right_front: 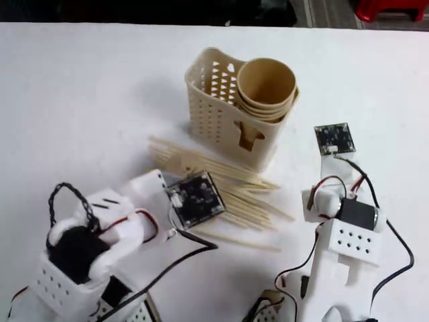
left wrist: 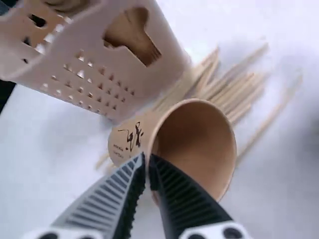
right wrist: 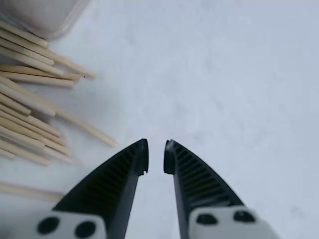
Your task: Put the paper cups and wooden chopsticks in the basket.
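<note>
1. Nearest to me, at the left arm, the left gripper (left wrist: 146, 160) is clamped on the rim of a tan paper cup (left wrist: 194, 142). One black ribbed finger presses the outside of the wall and the other is inside the mouth. This cup is tilted, its open mouth turned toward the wrist camera, and it is just beside the basket.
2. At the right arm, the right gripper (right wrist: 155, 152) hangs over the white table (right wrist: 224, 74). Its two fingers are a little apart and I see nothing between them.
3. Between the two arms, the pale wooden chopsticks (right_front: 234, 191) lie in a loose fan on the table, just in front of the basket.
4. Farther away, the cream perforated plastic basket (right_front: 214, 107) stands upright. A stack of tan paper cups (right_front: 266, 84) sits inside it, at the end nearer to the right arm. The mouths face up and the rims rise above the basket's edge.
</note>
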Tool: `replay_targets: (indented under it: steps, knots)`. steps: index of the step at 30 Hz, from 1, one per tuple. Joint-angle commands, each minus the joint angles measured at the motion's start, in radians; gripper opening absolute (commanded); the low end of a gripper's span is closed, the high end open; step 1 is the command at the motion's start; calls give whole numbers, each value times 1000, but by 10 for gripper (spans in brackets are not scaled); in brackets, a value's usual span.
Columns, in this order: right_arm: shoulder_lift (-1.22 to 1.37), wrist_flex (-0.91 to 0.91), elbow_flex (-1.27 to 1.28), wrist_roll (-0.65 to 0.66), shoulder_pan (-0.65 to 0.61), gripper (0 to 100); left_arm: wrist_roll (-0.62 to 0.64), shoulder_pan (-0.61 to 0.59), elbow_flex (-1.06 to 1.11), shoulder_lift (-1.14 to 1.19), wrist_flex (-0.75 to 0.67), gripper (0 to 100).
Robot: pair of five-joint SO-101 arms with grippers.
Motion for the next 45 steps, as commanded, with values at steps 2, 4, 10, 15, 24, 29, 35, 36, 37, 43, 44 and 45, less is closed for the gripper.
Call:
replay_targets:
  steps: [2, 4, 10, 15, 24, 29, 35, 36, 37, 43, 44, 45]
  knots:
    - [-19, -45, 12, -11, 36, 63, 104, -12, -212, 25, -63, 22]
    - [-19, -58, 23, -11, 36, 63, 120, -5, -293, 65, -78, 22]
    - [-16, -99, 44, -49, 35, 63, 166, -5, -546, 246, -92, 22]
    - [-13, -99, 46, -58, 35, 63, 204, -4, -802, 418, -92, 22]
    - [-19, -150, 87, -60, 33, 63, 275, -4, -1186, 737, -83, 22]
    - [-19, -151, 87, -60, 33, 63, 281, 33, -1275, 858, -83, 22]
    - [-19, -153, 87, -60, 33, 63, 281, 130, -1316, 938, -84, 22]
    - [-19, -153, 87, -60, 33, 63, 281, 133, -1316, 952, -84, 22]
    - [-19, -153, 87, -60, 33, 63, 281, 133, -1316, 966, -86, 22]
    - [-19, -153, 87, -60, 33, 63, 282, 91, -1316, 1027, -92, 24]
    - [-19, -151, 87, -60, 33, 63, 282, 81, -1316, 1027, -98, 27]
    - [-19, -151, 87, -60, 33, 63, 282, 68, -1316, 1032, -114, 41]
